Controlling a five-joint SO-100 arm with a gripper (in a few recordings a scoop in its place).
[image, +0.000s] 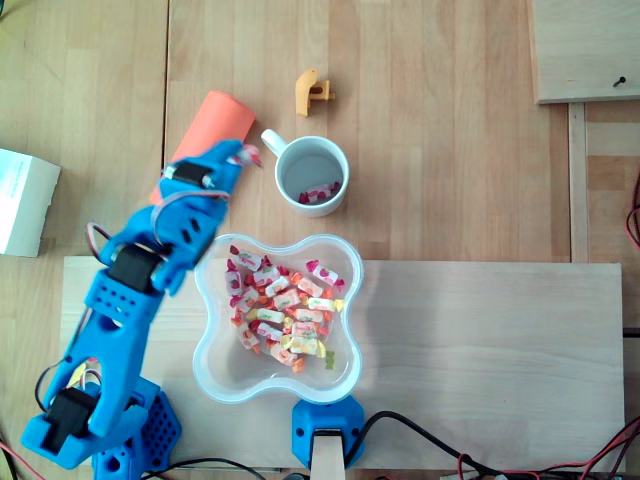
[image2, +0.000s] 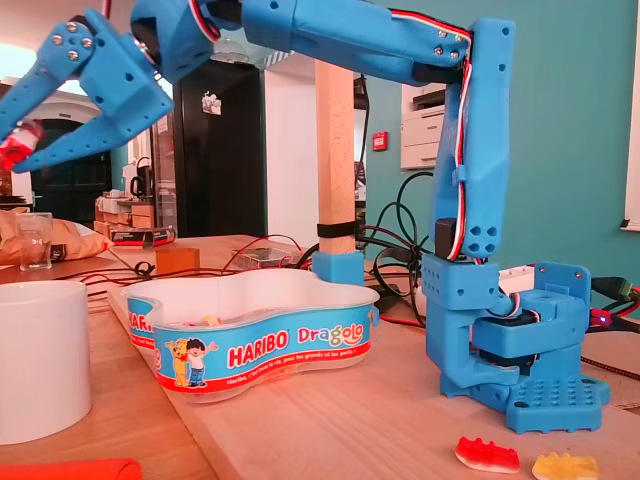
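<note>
My blue gripper is shut on a small red-and-white wrapped candy, held high above the table in the fixed view. From overhead, its tip hangs just left of the white mug, near the mug's handle, and over the end of an orange cylinder. A wrapped candy lies inside the mug. Below it, a clear wavy Haribo tub holds several more wrapped candies. In the fixed view the tub stands right of the mug.
A small orange plastic piece lies beyond the mug. A white box sits at the left edge. A blue foot with a wooden post stands below the tub. Two gummy sweets lie by the arm's base. Cables run along the table's edge.
</note>
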